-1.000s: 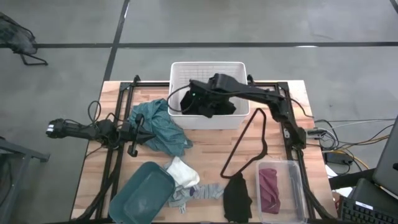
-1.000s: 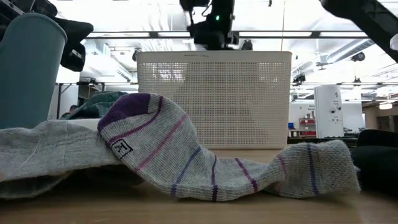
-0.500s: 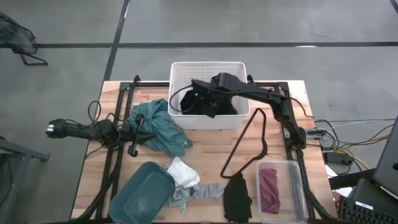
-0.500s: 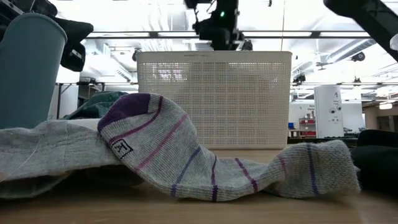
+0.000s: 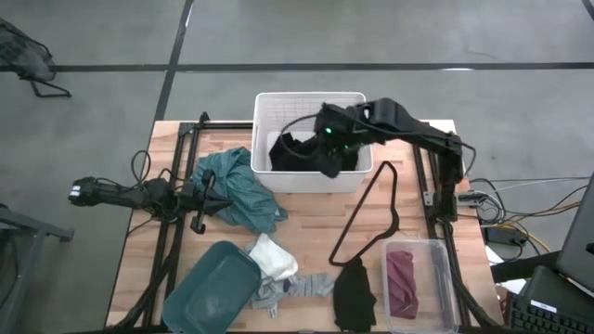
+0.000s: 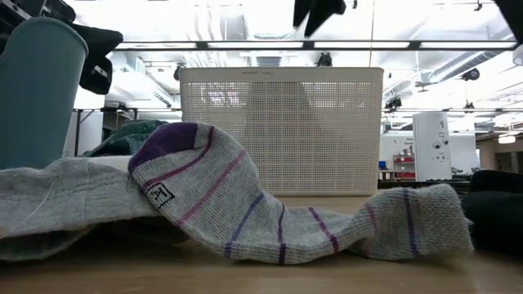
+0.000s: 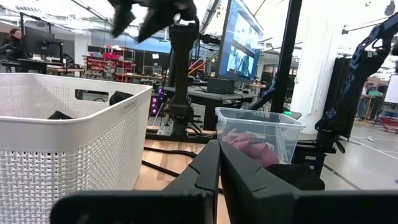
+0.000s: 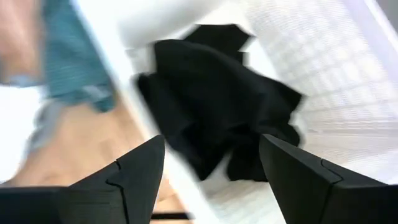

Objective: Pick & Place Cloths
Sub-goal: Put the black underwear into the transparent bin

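A white slatted basket [image 5: 311, 100] stands at the table's far middle. In it lies a large black cloth [image 5: 291, 152] [image 8: 211, 93]. My right gripper [image 5: 330, 160] [image 8: 211, 168] hangs open over the basket, above the cloth and clear of it; the low view shows its fingers [image 6: 317, 12] above the rim. My left gripper [image 5: 199, 200] [image 7: 219, 168] rests shut at the table's left, beside a large teal cloth [image 5: 238, 187]. On the near half lie a white cloth [image 5: 271, 255], a grey striped sock [image 5: 299, 286] [image 6: 245, 204] and a small black cloth [image 5: 353, 293].
A teal bin [image 5: 213, 283] lies at the near left. A clear tub [image 5: 436, 278] at the near right holds a maroon cloth [image 5: 401, 283]. A black hanger [image 5: 371, 213] lies between the basket and the tub. Bare wood shows right of the basket.
My right gripper has opened and let go of the black cloth, which has dropped into the basket. The gripper has then risen above the basket rim and drawn toward the table's right.
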You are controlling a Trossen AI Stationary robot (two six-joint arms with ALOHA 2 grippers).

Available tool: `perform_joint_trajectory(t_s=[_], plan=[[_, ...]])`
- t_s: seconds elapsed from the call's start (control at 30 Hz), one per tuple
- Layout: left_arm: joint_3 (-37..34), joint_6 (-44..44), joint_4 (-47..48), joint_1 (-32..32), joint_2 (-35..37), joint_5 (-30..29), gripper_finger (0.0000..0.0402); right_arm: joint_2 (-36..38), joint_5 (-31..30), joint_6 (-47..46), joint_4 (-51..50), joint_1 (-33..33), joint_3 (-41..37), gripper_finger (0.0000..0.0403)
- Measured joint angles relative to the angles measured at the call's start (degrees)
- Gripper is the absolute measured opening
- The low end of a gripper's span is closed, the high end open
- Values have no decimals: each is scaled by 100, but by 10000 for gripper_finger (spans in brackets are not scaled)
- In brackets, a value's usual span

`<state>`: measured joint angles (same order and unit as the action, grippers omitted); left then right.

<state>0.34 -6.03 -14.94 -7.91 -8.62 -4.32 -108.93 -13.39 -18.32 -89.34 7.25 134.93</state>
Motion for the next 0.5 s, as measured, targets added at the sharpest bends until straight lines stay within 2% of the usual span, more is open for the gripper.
perform_joint_trajectory(t_s=[0.13,0.27,0.5], plan=[[0,1,2,1,0,0,17,201,335,-75,1,-632,0,257],[0,0,4,0,0,0,18,188,381,-229,28,-1443,-8,246],[0,-1,7,0,0,0,17,-323,285,-1081,105,-2728,-13,232]])
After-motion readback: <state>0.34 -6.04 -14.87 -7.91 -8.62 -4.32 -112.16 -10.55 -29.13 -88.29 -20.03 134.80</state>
